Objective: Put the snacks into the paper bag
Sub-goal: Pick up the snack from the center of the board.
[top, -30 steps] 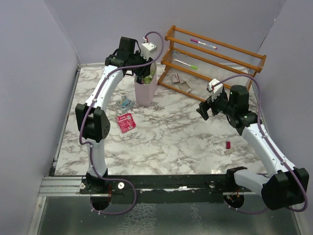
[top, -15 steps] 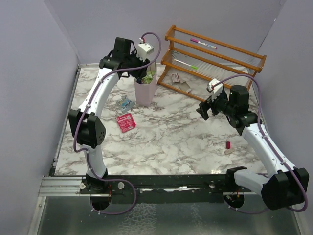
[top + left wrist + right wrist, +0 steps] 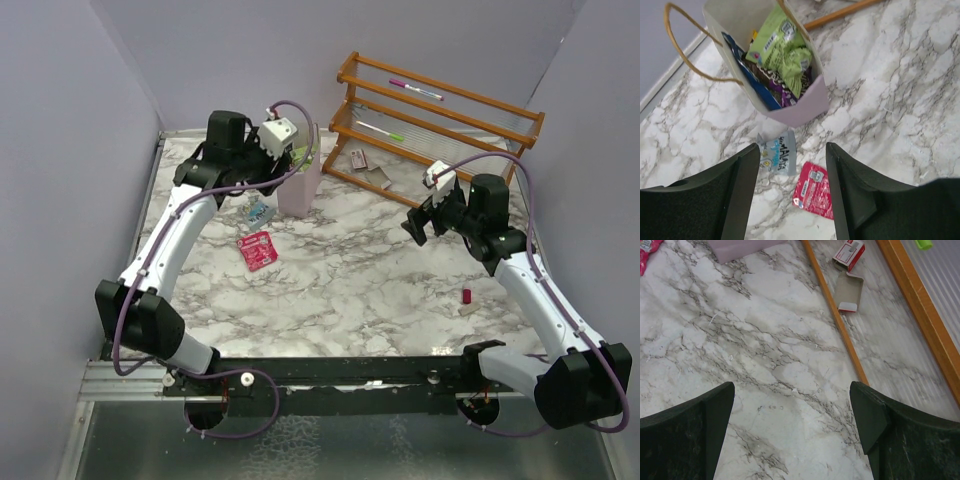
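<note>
The pale pink paper bag (image 3: 299,187) stands at the back left of the table. In the left wrist view its mouth (image 3: 799,108) shows a green packet (image 3: 780,48), a blue bag (image 3: 753,76) and dark brown bars (image 3: 776,86) inside. A blue-white wrapper (image 3: 259,211) (image 3: 776,156) and a red wrapper (image 3: 257,250) (image 3: 815,190) lie on the marble left of and in front of the bag. My left gripper (image 3: 286,160) (image 3: 792,150) is open and empty, above the bag's left side. My right gripper (image 3: 418,222) (image 3: 792,386) is open and empty over bare marble.
An orange slatted rack (image 3: 440,120) stands at the back right, with a pink marker (image 3: 415,90) and a green marker (image 3: 385,132) on it. A small red-white box (image 3: 849,252) and an opened carton (image 3: 847,290) lie by its base. A tiny red stub (image 3: 466,295) lies at the right.
My left gripper has drawn back from over the bag's mouth toward the left and nearer, and the left arm's elbow has swung down and left. The right arm has not moved.
</note>
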{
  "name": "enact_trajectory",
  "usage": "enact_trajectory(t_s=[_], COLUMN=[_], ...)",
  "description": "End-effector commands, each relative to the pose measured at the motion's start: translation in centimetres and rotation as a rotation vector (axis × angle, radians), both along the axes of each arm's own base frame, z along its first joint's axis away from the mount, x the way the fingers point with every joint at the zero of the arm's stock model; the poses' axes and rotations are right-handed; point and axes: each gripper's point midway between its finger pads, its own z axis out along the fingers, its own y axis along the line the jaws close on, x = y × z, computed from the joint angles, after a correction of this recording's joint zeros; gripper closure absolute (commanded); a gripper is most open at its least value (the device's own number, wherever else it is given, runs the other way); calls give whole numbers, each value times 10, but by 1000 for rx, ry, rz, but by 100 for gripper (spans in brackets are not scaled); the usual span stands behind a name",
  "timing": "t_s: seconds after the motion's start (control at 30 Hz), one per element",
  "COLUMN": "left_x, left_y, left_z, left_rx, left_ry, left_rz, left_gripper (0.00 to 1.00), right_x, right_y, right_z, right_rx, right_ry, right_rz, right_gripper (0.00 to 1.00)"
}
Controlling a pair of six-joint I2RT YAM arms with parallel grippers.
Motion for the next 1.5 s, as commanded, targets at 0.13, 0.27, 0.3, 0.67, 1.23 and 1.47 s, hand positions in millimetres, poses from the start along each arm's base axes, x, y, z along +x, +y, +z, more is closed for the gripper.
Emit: enact_trajectory(t_s=[0.13, 0.27, 0.3, 0.67, 1.23, 1.47], left_x=[-23, -29, -31, -39, 10, 34], left_y=[36, 56, 61, 85, 108, 106], left_z=[-31, -73, -83, -166, -168, -183], left_rx=[71, 88, 89, 84, -90, -160], left_ry=[-31, 48, 69, 254, 309, 391], left_rz=[79, 112, 115, 115, 171, 159], left_gripper=[42, 42, 42, 42, 43, 42], right_x=[-1, -1, -1, 0, 0, 1], right_y=[-1, -1, -1, -2, -2, -3], right_z=[-6, -6, -5, -7, -9, -9], right_rx=[-7, -8, -7, -11, -16, -18], right_ry=[14, 13, 11, 12, 16, 17], right_rz=[6, 7, 7, 2, -1, -2], right_gripper=[1, 1, 1, 1, 1, 1])
